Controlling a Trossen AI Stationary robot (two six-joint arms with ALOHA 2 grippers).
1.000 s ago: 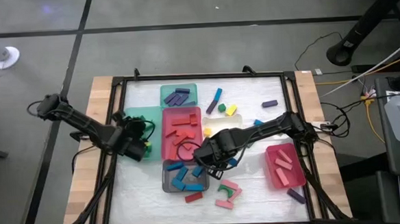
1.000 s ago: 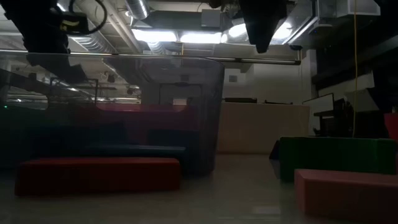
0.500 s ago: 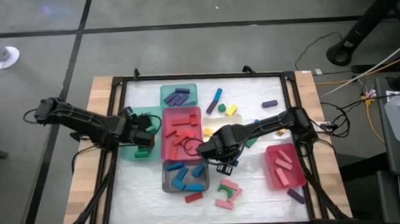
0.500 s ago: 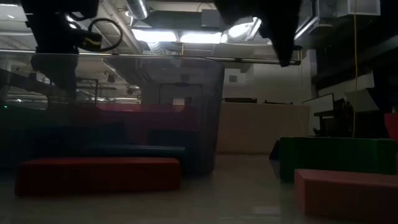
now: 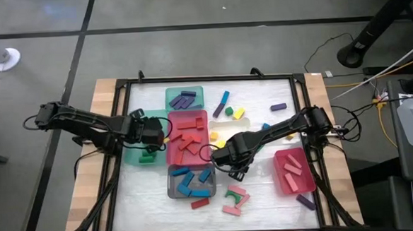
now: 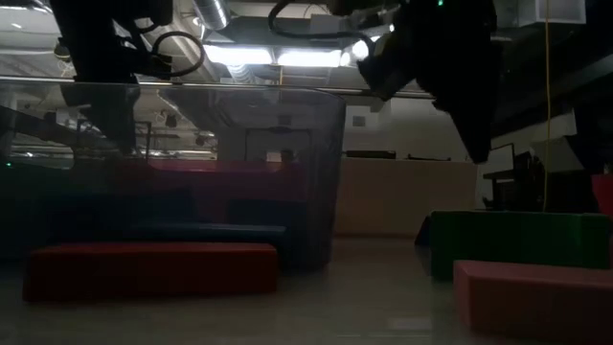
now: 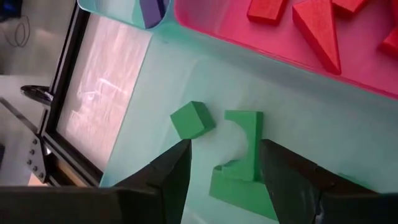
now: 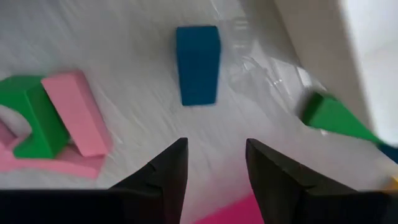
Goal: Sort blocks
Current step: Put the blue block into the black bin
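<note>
Left wrist view: left gripper spread empty over the green tray, green arch dropped in. Right gripper, apart, must next descend on the blue block lying on the table.

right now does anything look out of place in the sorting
Yes: a red block lies on the table just outside the grey tray of blue blocks, and a green arch rests against the pink pieces nearby. Both are still unsorted.

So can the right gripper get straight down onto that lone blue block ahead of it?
Probably yes. The right gripper stands open, the blue block lies alone on bare table, and the pink block sits well aside.
</note>
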